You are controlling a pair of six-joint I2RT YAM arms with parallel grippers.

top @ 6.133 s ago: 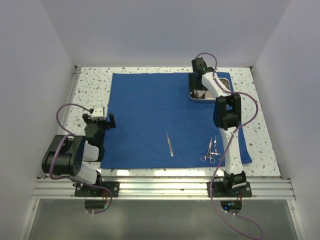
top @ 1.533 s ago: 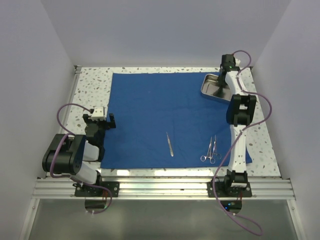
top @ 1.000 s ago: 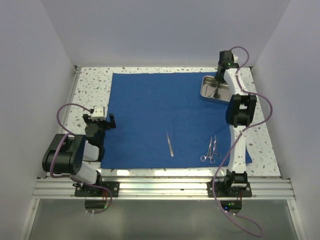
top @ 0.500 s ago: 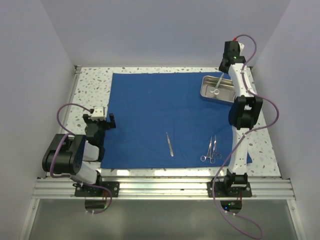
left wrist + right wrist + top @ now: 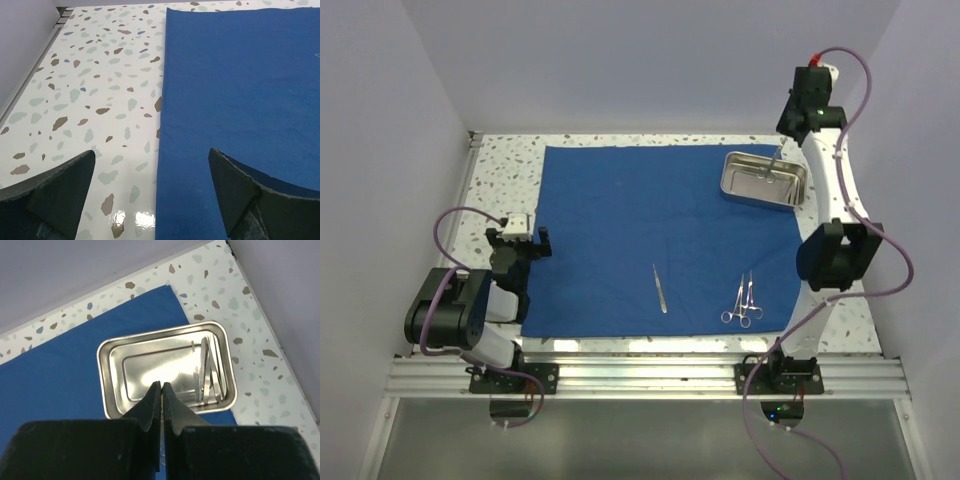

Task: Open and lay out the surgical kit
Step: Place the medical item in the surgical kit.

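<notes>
The royal-blue cloth (image 5: 650, 220) lies spread flat over the table. On its far right corner stands the steel tray (image 5: 732, 185), partly overhanging the cloth edge, with thin steel instruments (image 5: 206, 370) along its right side. Tweezers (image 5: 660, 288) and two ring-handled forceps (image 5: 744, 302) lie on the near part of the cloth. My right gripper (image 5: 161, 385) hangs high above the tray (image 5: 102, 380), shut, with a thin ring-handled steel instrument hanging from its tips. My left gripper (image 5: 151, 152) is open and low over the cloth's left edge (image 5: 162, 125).
Speckled terrazzo tabletop (image 5: 90, 80) shows left of the cloth and around the tray's right end (image 5: 260, 375). White walls close the table in at the back and both sides. The raised right arm (image 5: 832, 250) stands along the right edge.
The tray has shifted a little to the right and now rests flat. My right gripper has risen up and back to the right, away from it. The left arm has not moved.
</notes>
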